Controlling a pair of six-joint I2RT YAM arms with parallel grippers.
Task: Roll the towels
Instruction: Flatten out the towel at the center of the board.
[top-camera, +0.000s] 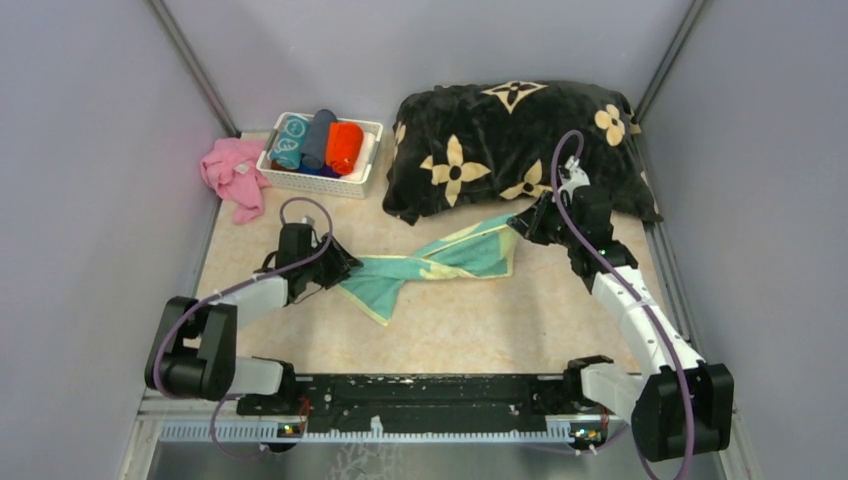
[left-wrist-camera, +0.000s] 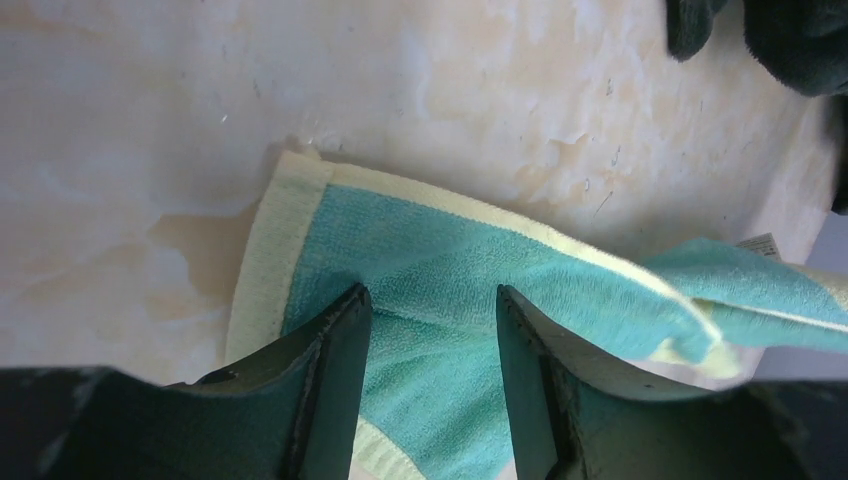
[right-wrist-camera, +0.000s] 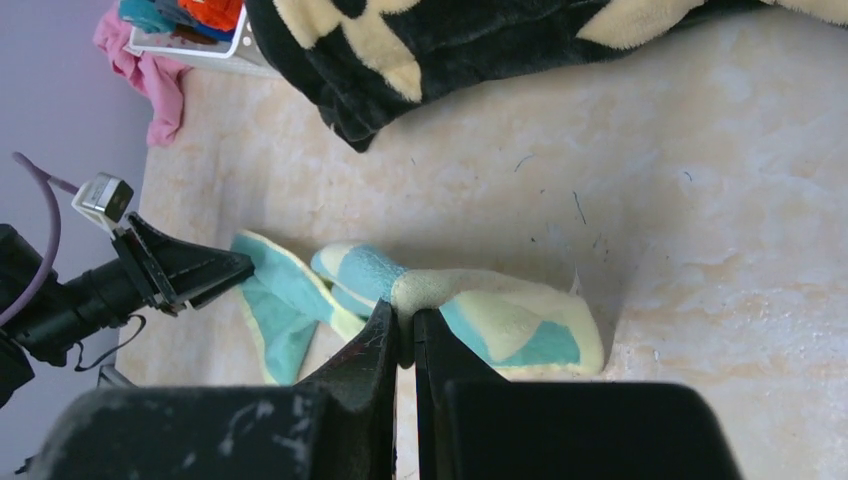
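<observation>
Pale yellow and teal terry towel (top-camera: 450, 258) lies twisted across the beige counter (top-camera: 470, 320), before the black cushion with cream flowers (top-camera: 500, 150), apparently held out lengthwise for flattening before rolling. The right jaws are clenched on its right end; the left jaws stand apart, straddling its left end. Whether they press the cloth is unclear, and the twist hides its middle.
</observation>
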